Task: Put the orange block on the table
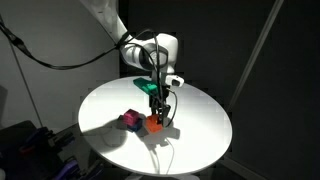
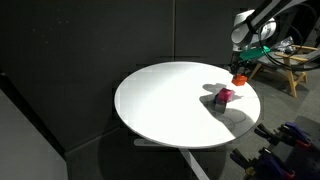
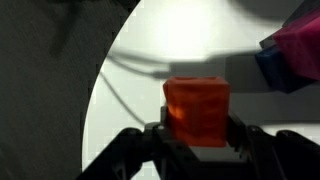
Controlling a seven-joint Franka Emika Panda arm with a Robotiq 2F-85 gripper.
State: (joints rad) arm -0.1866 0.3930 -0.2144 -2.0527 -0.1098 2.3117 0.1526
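At the left of the wrist view the table [image 3: 180, 40] meets dark floor. At the middle the orange block [image 3: 196, 108] sits between the fingers of the gripper [image 3: 197, 128], which looks clamped on 2 of its sides. At the right are a blue block [image 3: 272, 68] and a magenta block [image 3: 300, 45]. The orange block is held clear of the tabletop. Placing seems in hand; next comes lowering it until it rests, then opening and lifting clear of its neighbours.
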